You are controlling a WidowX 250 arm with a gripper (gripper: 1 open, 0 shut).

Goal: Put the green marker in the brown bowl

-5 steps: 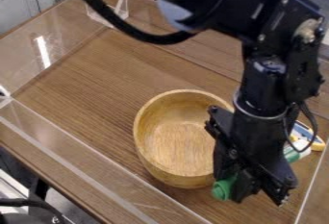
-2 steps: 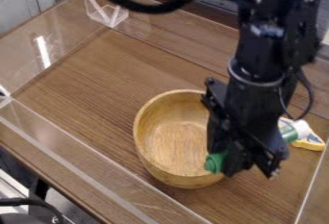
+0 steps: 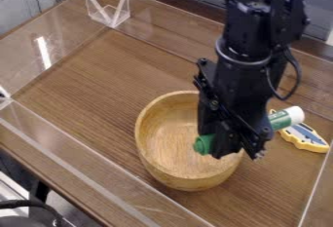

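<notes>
The brown bowl (image 3: 166, 141) sits on the wooden table near its front right, round and thick-walled with visible grain. My gripper (image 3: 215, 145) hangs over the bowl's right half, shut on the green marker (image 3: 205, 145). The marker's green end shows, poking out below the fingers just above the bowl's inside. The middle of the marker is hidden by the black gripper body.
A blue-and-yellow fish-shaped toy (image 3: 302, 135) lies right of the bowl, with the marker's white and green other end beside it. Clear acrylic walls (image 3: 53, 124) edge the table at the front left. A clear stand (image 3: 108, 9) is at the back.
My gripper has moved up and to the left with the marker, from beyond the bowl's right front rim to over the bowl's inside.
</notes>
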